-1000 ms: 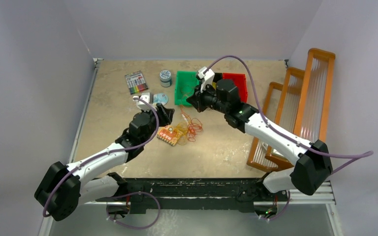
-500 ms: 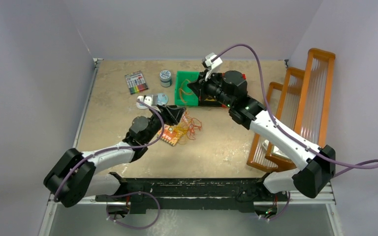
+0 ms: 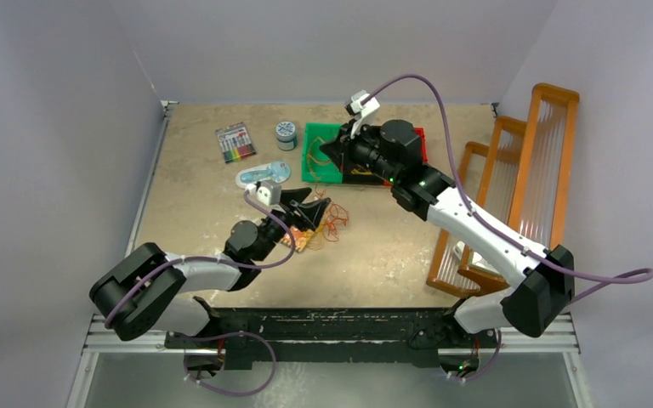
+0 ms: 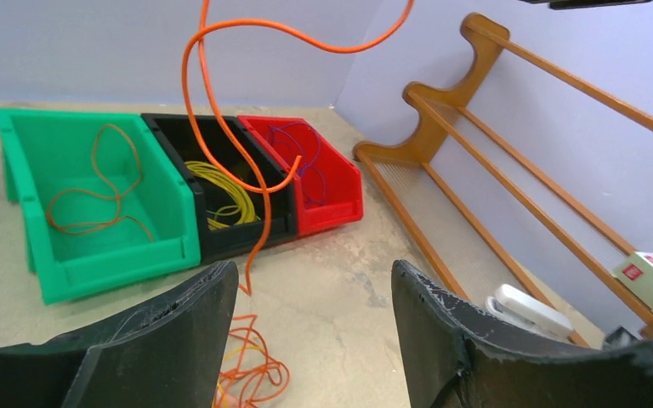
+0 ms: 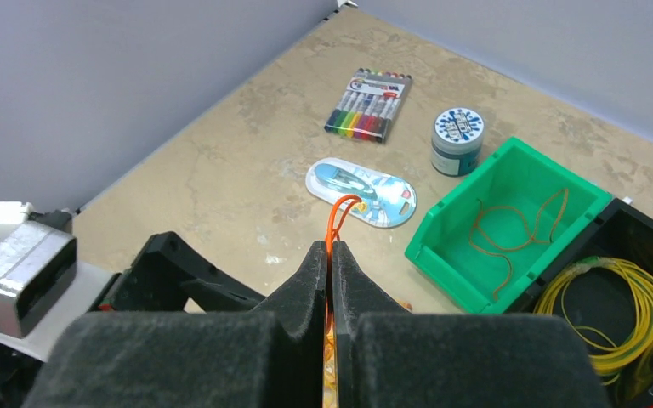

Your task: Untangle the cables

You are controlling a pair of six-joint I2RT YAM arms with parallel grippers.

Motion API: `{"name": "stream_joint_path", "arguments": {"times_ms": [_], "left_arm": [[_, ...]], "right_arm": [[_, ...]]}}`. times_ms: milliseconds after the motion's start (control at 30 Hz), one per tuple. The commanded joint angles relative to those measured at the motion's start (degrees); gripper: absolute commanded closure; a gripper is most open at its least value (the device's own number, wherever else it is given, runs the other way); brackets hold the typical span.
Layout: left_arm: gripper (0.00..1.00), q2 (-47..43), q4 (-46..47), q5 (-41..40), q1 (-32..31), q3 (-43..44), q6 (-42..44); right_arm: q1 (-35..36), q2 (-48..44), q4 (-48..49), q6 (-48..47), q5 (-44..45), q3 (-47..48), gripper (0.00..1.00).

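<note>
Your left gripper [image 4: 313,285] hangs with fingers apart over the tangle [image 4: 251,378] near table centre, holding nothing. Your right gripper [image 5: 331,255] is pinched on the orange cable [image 4: 194,102] (up by the green bin [image 5: 442,255]). If you lift it, the unpinned tangle may drag along. The cable rises from 6 o'clock toward 12, nearly upright, looping.

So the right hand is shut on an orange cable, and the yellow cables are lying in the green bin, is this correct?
Not quite. The yellow cables are lying in the black bin, not the green bin, which holds only an orange-brown cable; the left wrist view shows this. The right hand is indeed shut on an orange cable.
</note>
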Motion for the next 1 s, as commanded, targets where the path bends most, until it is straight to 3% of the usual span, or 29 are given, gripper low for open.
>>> {"name": "stream_joint_path", "arguments": {"times_ms": [0, 133, 200, 500, 700, 967], "left_arm": [[0.34, 2.71, 5.28, -6.89, -0.62, 2.95, 5.46], [0.34, 6.31, 6.11, -12.83, -0.55, 5.04, 5.3], [0.39, 8.02, 5.17, -14.5, -0.55, 6.72, 4.4], [0.47, 18.35, 7.41, -13.66, -0.55, 9.09, 0.0], [0.47, 25.5, 12.72, -13.29, -0.62, 8.0, -2.89], [0.56, 28.95, 15.4, -13.54, -0.55, 5.66, -5.73]], "right_arm": [[0.06, -1.07, 3.74, 1.08, -3.16, 2.87, 1.0], [0.12, -1.92, 5.05, 1.47, -6.36, 3.05, 1.0], [0.15, -2.3, 4.59, 0.31, -8.32, 3.62, 1.0], [0.11, -6.98, 4.13, -4.63, -13.09, 5.93, 1.0], [0.03, -10.15, 3.61, -6.72, -12.72, 8.44, 1.0], [0.02, -13.2, 4.05, -10.33, -9.72, 10.94, 1.0]]}}
